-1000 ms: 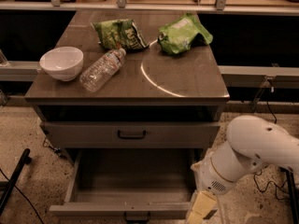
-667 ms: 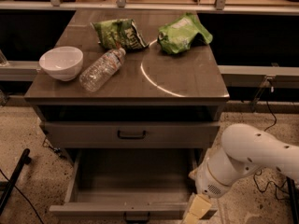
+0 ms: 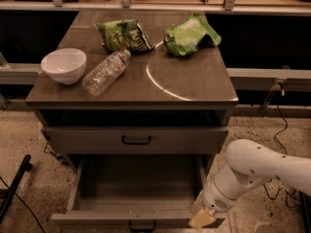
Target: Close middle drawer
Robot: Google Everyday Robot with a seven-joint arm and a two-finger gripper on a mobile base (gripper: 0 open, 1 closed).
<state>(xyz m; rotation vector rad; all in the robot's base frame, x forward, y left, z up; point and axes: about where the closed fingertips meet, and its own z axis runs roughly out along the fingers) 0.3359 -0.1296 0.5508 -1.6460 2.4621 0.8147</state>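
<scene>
The middle drawer [image 3: 138,186] is pulled far out below the cabinet top, and its deep bare box is open to view. Its flat front [image 3: 97,219] lies at the bottom of the view, with the dark bar handle [image 3: 142,225] partly cut off by the edge. My gripper [image 3: 202,220] is on the end of the white arm [image 3: 252,171]. It sits low at the right end of that drawer front, at or against its right corner.
Above the open drawer is another drawer front with a dark handle [image 3: 136,140], slightly out. On the cabinet top [image 3: 194,81] lie a white bowl [image 3: 63,65], a clear plastic bottle [image 3: 105,72] and two green chip bags [image 3: 124,34] [image 3: 190,34]. Cables lie on the floor at right [image 3: 279,130].
The arm has shifted a little left and down, bringing the gripper closer to the right end of the open drawer's front. The drawer has not visibly moved.
</scene>
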